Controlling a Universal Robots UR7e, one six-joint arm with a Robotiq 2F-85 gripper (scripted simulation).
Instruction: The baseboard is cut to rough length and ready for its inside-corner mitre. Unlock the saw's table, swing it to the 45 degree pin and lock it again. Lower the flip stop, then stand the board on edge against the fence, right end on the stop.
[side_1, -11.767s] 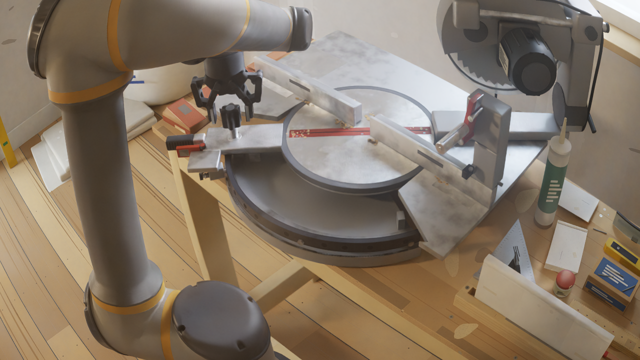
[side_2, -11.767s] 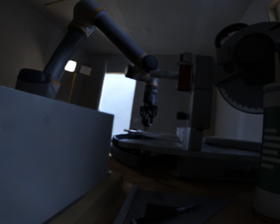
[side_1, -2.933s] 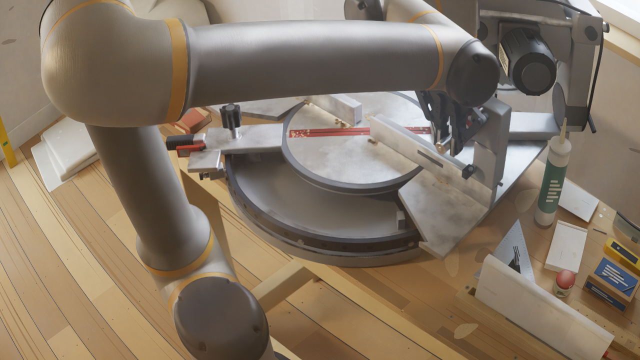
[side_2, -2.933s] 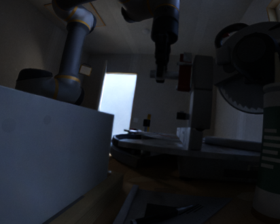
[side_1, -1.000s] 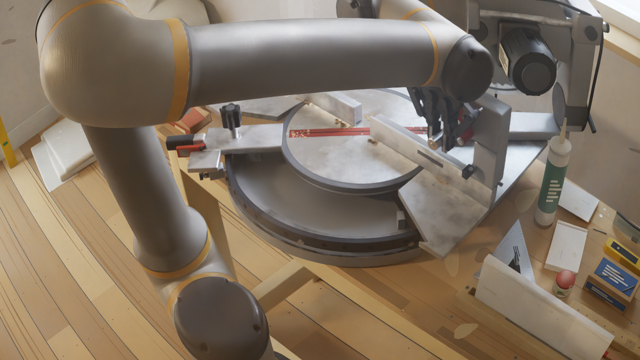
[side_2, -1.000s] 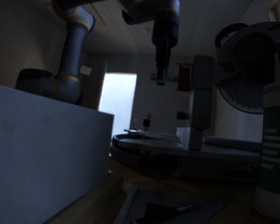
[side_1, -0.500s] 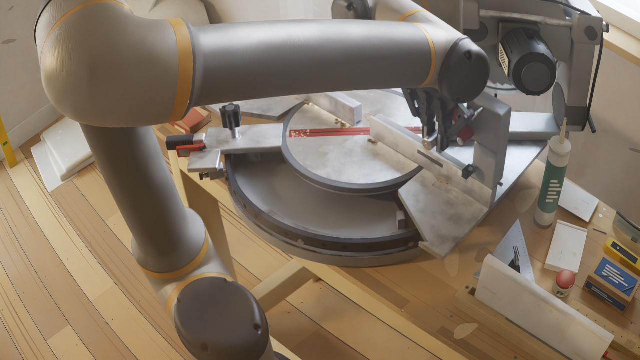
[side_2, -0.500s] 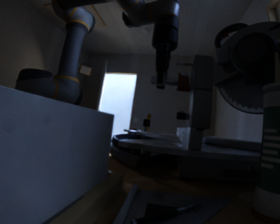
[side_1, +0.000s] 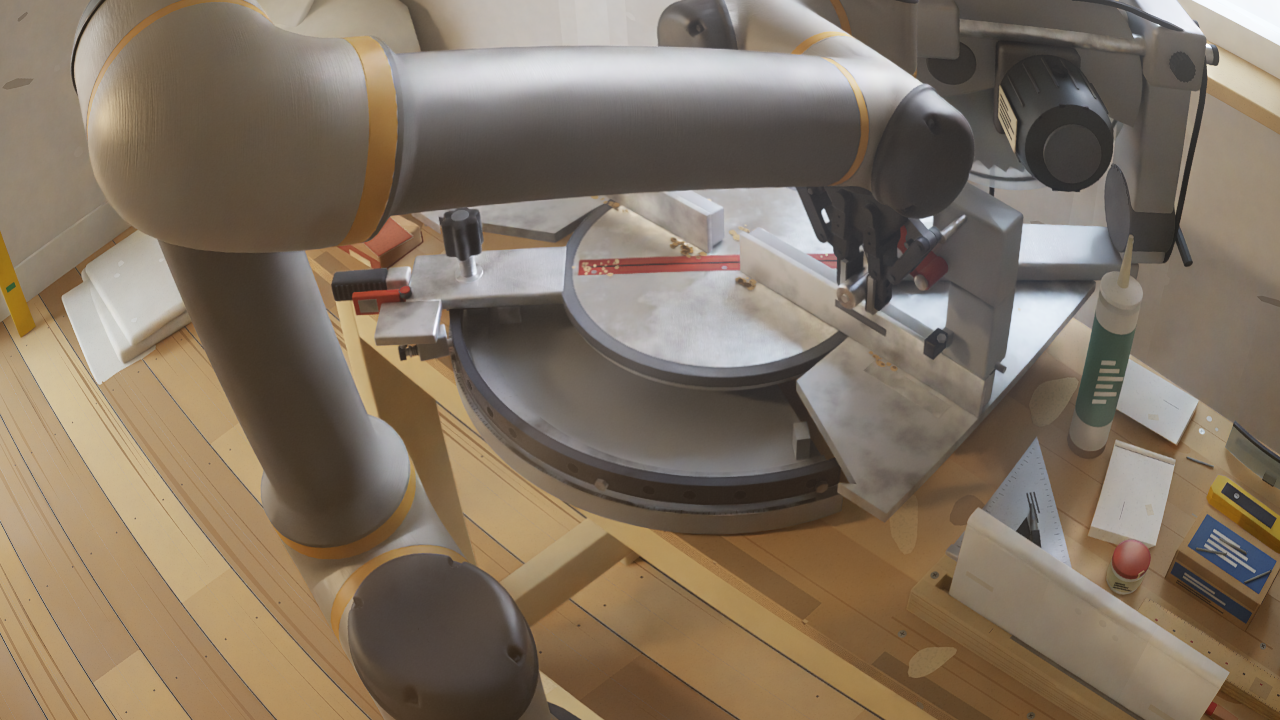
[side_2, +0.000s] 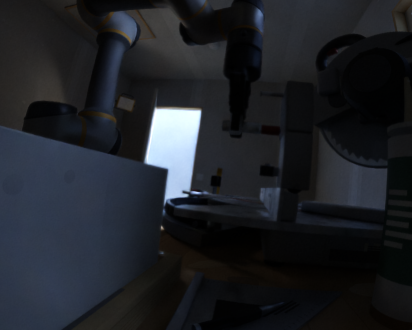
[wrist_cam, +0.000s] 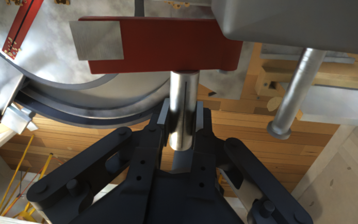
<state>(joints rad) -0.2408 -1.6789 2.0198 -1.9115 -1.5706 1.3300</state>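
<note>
The red flip stop (wrist_cam: 163, 45) carries a steel handle pin (wrist_cam: 183, 111) that sticks out toward me, and my gripper (wrist_cam: 182, 116) has a finger on each side of that pin, closed on it. The stop sits above the fence (side_1: 806, 287) on the right side of the saw, next to the grey upright (side_1: 985, 269). The round table (side_1: 698, 304) has its red kerf strip (side_1: 662, 263) running toward the arm with the black lock knob (side_1: 461, 235) on the left. The white baseboard (side_1: 1083, 618) stands on edge in a wooden rack at the bench's right front.
Behind the fence the saw head and motor (side_1: 1056, 116) hang over the table. A caulk tube (side_1: 1105, 367) stands right of the saw, with a set square (side_1: 1029, 501), paper pads, a red-capped bottle (side_1: 1128, 566) and boxes on the bench. White offcuts (side_1: 125, 295) lie on the floor left.
</note>
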